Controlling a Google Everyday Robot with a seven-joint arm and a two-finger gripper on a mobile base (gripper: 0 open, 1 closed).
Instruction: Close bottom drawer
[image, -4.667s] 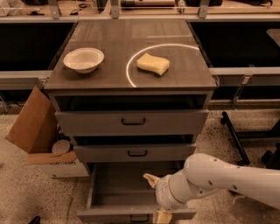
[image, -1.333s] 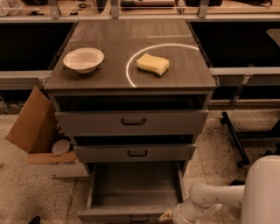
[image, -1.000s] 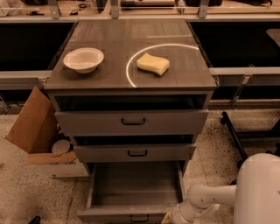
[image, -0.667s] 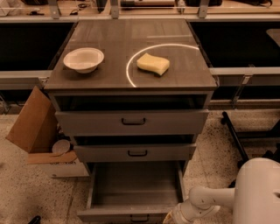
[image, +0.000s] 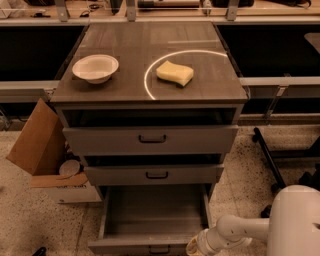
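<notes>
Grey bottom drawer (image: 155, 214) (black bar handle) stands wide open; gripper (image: 193, 248) beside its front-right corner.

One high camera looks down on the cabinet (image: 135, 42) from its front, fairly near. The gripper (image: 195, 246) shows at the view's bottom edge, beside the bottom drawer (image: 155, 216).

Lab, long workbenches (image: 270, 11), speckled floor (image: 40, 220)

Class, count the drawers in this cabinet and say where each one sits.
3. The top drawer is under the cabinet top, the middle drawer below it, the bottom drawer lowest, pulled far out. The end effector is at its front's right end.
</notes>
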